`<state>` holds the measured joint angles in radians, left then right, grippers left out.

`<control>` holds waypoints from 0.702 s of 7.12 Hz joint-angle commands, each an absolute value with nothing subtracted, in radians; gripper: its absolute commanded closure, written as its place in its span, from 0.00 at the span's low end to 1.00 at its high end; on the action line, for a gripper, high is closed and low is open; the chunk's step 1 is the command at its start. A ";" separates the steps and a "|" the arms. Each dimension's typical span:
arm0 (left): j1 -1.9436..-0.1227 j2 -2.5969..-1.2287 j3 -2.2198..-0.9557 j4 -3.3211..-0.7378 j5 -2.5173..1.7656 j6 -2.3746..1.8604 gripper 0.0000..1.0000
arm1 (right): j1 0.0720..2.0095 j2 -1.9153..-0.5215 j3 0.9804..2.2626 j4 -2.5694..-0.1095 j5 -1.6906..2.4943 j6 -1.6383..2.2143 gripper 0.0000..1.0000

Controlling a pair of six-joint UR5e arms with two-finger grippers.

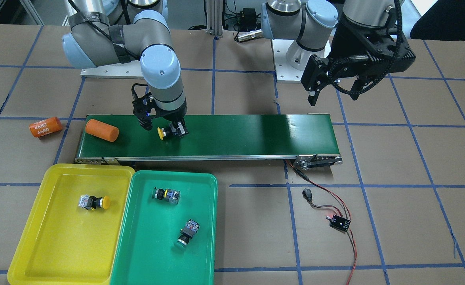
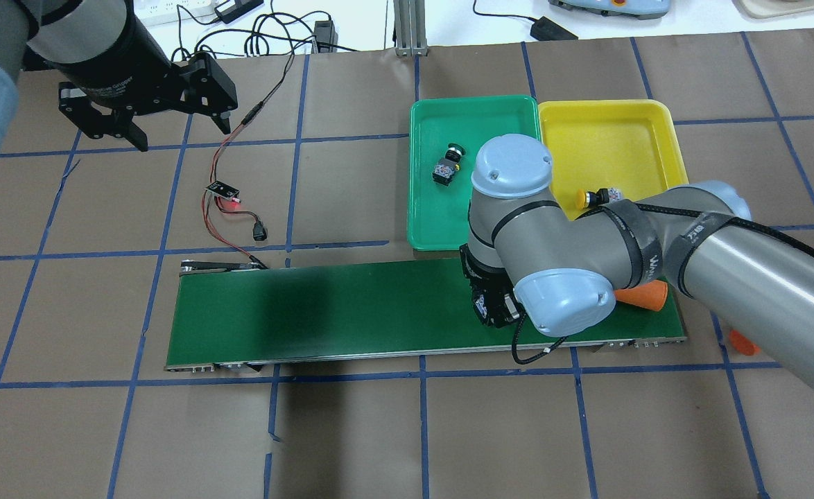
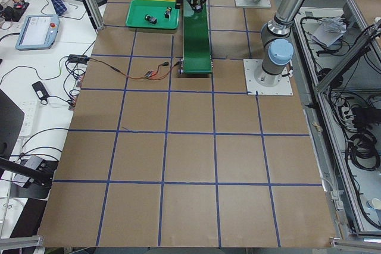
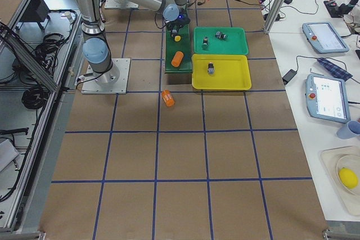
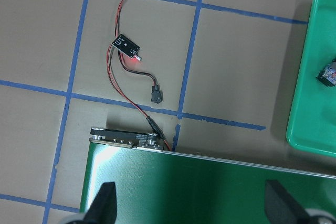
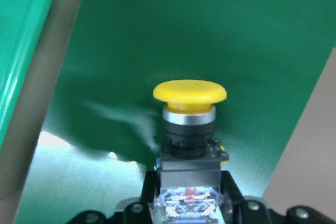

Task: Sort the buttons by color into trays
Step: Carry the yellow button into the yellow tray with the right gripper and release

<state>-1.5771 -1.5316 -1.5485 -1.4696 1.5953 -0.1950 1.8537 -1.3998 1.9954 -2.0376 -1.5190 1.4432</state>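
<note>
Buttons are mostly sorted: two green buttons (image 1: 166, 194) are lying in the green tray (image 1: 201, 253), lower middle of the front-facing view, and one yellow button (image 1: 94, 202) sits in the yellow tray (image 1: 58, 245) at lower left. A second yellow button (image 6: 189, 109) is being pinched by its block end in the right gripper (image 1: 176, 130), still closing on it over the belt (image 1: 256, 134), left of centre. The left gripper (image 1: 333, 93) is spread wide with nothing in it, upper right.
</note>
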 commanded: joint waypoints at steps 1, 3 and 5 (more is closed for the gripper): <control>-1.577 -1.532 -1.546 -1.470 1.595 -0.196 0.00 | 1.842 -1.417 1.929 -2.036 -1.576 1.433 1.00; -1.575 -1.535 -1.537 -1.470 1.595 -0.198 0.00 | 1.823 -1.393 1.844 -2.026 -1.680 1.305 1.00; -1.578 -1.535 -1.542 -1.470 1.595 -0.198 0.00 | 1.700 -1.318 1.703 -2.022 -1.677 1.080 1.00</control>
